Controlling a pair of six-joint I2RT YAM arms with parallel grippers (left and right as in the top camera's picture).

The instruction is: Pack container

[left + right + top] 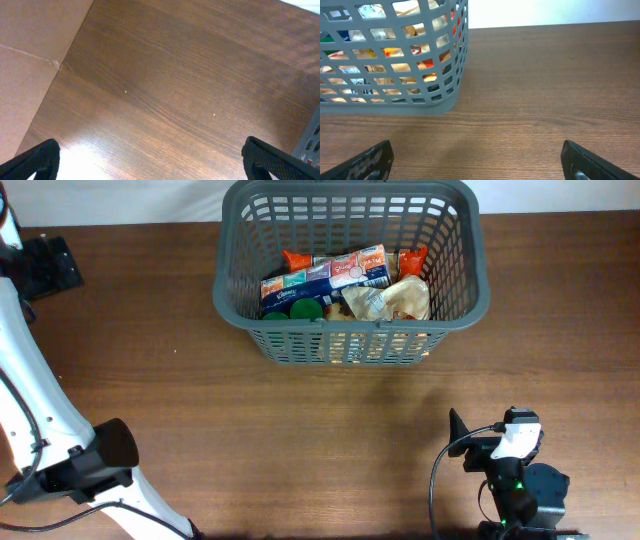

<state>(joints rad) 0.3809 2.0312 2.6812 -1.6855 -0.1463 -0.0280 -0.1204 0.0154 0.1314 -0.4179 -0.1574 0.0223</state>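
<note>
Container point(350, 345) stands ahead-left of the right hand point(479, 162), apart.

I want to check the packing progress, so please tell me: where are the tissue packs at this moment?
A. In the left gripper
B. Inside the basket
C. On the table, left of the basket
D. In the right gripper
B: the overhead view shows the tissue packs lying inside the container, while the left gripper and the right gripper are open and hold nothing.

Dark wood-grain table point(300, 420); white surface point(110, 198) beyond far edge, possibly wall; soft glare on tabletop.
</note>
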